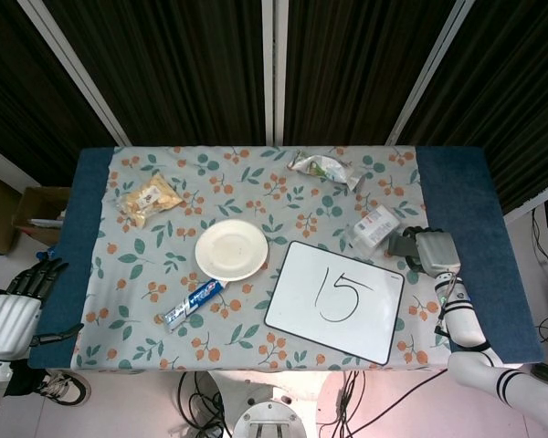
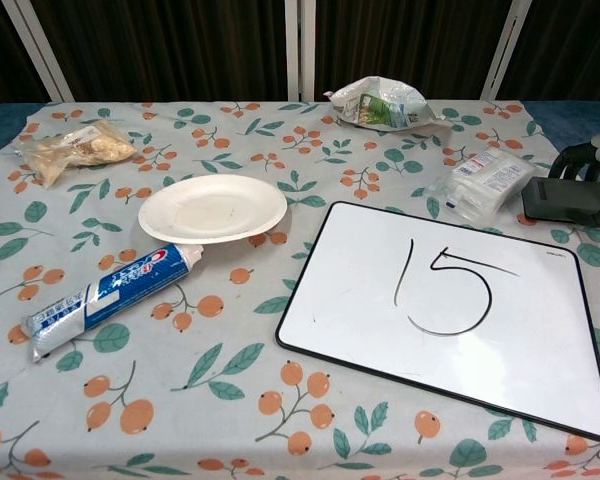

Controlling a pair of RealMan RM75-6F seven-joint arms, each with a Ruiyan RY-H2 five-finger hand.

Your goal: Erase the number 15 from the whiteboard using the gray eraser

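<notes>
Nothing on the whiteboard (image 1: 335,300) has been wiped yet: your number 15 (image 2: 446,288) sits whole at its middle, so all the erasing is left. Past the board's far right corner, your right hand (image 1: 435,250) lies over the gray eraser (image 2: 568,199), fingers curled round it; you appear to have it gripped, though not lifted. Your left hand (image 1: 16,306) hangs off the table's left edge, fingers spread, holding nothing.

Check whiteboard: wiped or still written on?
Still written on. The whiteboard shows a full, unsmudged 15; the gray eraser sits off the board.
</notes>
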